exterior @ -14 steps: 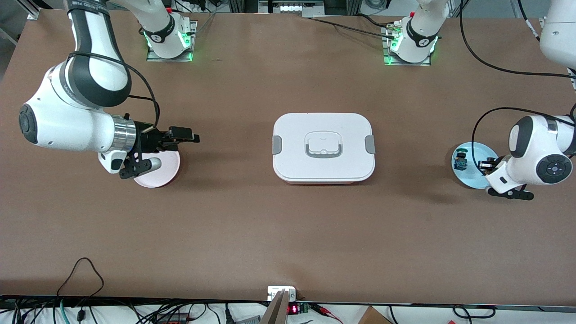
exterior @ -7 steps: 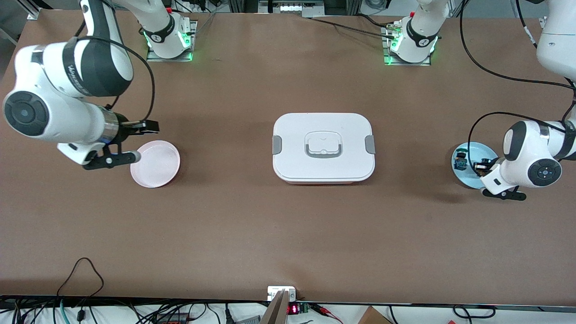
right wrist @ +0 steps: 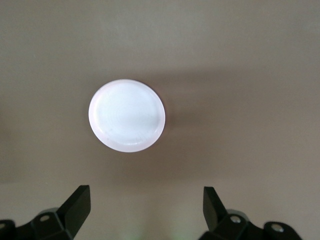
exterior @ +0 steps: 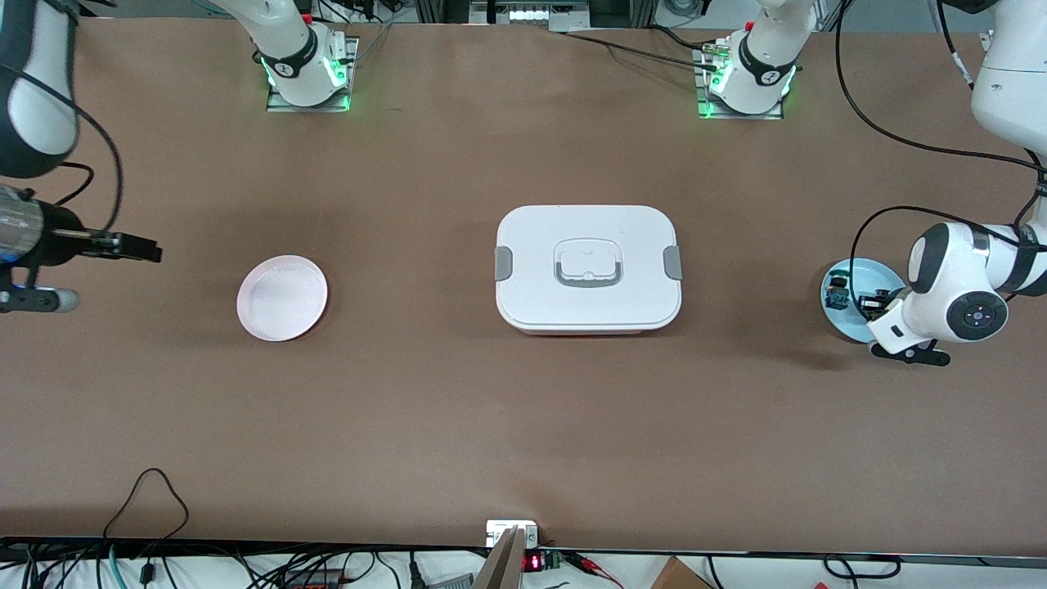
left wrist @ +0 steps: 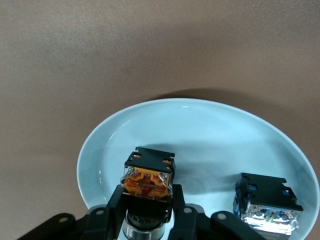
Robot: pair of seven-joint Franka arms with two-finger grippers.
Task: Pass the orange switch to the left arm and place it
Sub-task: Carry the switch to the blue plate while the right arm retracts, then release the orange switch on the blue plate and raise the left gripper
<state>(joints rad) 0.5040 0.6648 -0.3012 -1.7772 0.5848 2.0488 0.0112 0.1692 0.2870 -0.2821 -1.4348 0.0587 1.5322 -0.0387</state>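
The orange switch [left wrist: 148, 182], a small black push-button unit with an amber-orange inner block, sits between the opening fingers of the left gripper [left wrist: 148, 220], which are letting go of its lower body. Switch and gripper are in the shallow pale-blue round plate [left wrist: 200, 125] at the left arm's end of the table; whether the switch touches the plate floor cannot be told. Just beside the orange switch, in the same plate and apart from the fingers, lies a second small black switch with blue and green parts [left wrist: 267, 205]. In the front view the left gripper [exterior: 877, 304] is largely hidden by the white wrist housing over that plate [exterior: 842, 323]. The large white rounded-rectangular lidded box [exterior: 587, 267], with grey side clips and a recessed handle, stands at the table's middle, well apart from both grippers. The right gripper [exterior: 135, 247] hangs above the table at the right arm's end, its fingers [right wrist: 75, 205] spread wide and holding nothing, near a pale-pink round plate [exterior: 282, 298].
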